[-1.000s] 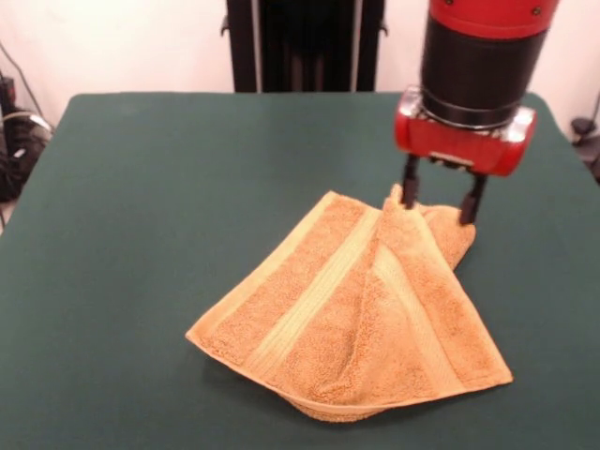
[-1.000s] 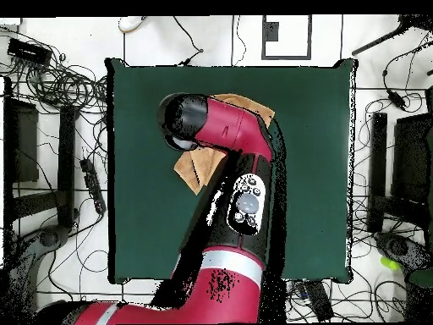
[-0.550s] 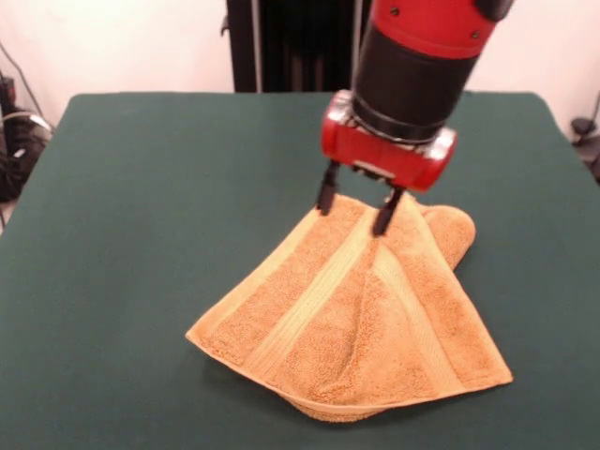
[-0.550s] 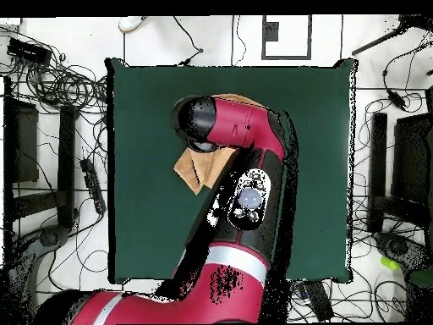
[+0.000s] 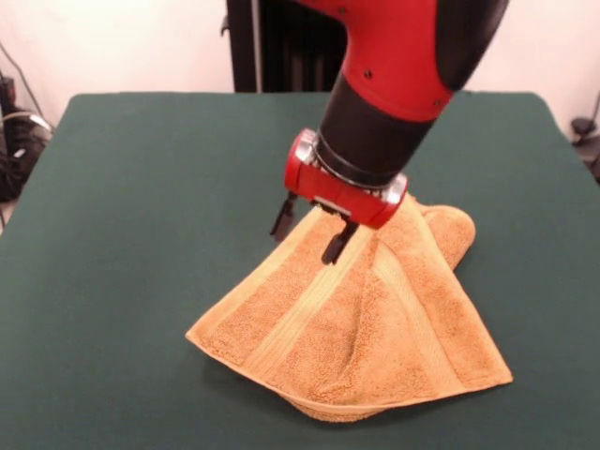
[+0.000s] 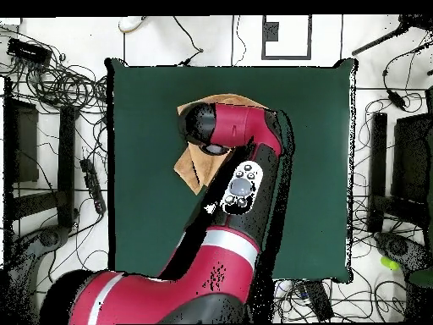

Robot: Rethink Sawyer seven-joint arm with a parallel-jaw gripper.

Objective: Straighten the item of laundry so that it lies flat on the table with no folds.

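The item of laundry is an orange-tan towel lying folded over itself near the front of the green table, with paler bands crossing in a V and a doubled flap on its right side. My gripper hangs tilted just above the towel's far left edge, open, with nothing between its fingers. One fingertip is over the bare table, the other over the cloth. In the overhead view the arm covers most of the towel, hides the gripper, and leaves a corner of cloth showing.
Cables lie on the floor past the table's left edge. In the overhead view, wires and equipment ring the table on all sides.
My gripper has swept from the towel's far right corner across to its far left edge and tilted, staying open. The towel's raised right corner has dropped back down.
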